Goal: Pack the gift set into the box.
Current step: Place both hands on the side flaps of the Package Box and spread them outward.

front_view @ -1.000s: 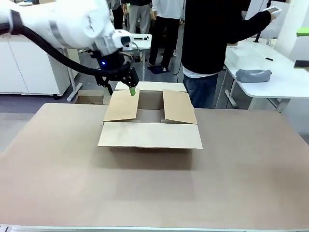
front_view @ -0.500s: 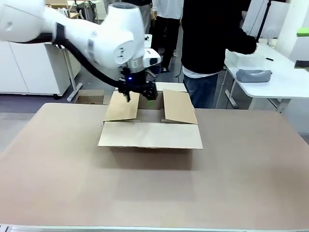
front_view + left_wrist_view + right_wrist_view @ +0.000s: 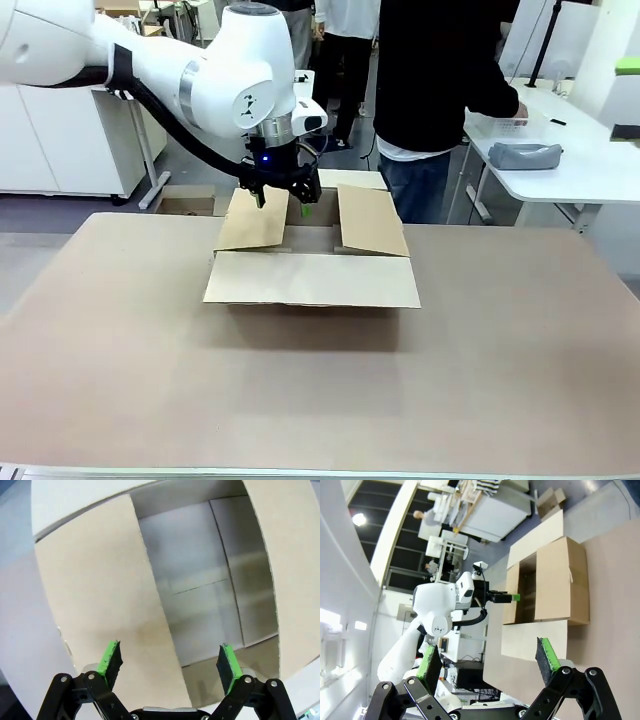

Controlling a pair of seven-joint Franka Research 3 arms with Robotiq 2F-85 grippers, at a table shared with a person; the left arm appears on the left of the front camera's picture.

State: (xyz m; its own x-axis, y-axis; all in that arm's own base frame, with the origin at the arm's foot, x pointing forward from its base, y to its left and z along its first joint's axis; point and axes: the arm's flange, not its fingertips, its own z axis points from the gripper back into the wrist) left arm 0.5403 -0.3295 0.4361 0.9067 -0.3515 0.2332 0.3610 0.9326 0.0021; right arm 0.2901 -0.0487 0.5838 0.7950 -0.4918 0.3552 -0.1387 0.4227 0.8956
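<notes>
box: box (image 3: 310, 280) sat on the tabletop (image 3: 320, 410) toward the far side, flaps open, inside looked bare.
left pincer (image 3: 282, 204): released, empty, hovering over the box opening.
right pincer (image 3: 487, 655): released too, empty, well apart from the box.
gift set: probably the grey item (image 3: 525, 156) on the far-right side table, lettering too small to tell.
progress: imo barely started, all the packing left.

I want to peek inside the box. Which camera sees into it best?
Left wrist view: it looks straight into the box, bare inside between its flaps. The front view sees it side-on, flaps hiding most of the inside. The right wrist view shows it small and far.
</notes>
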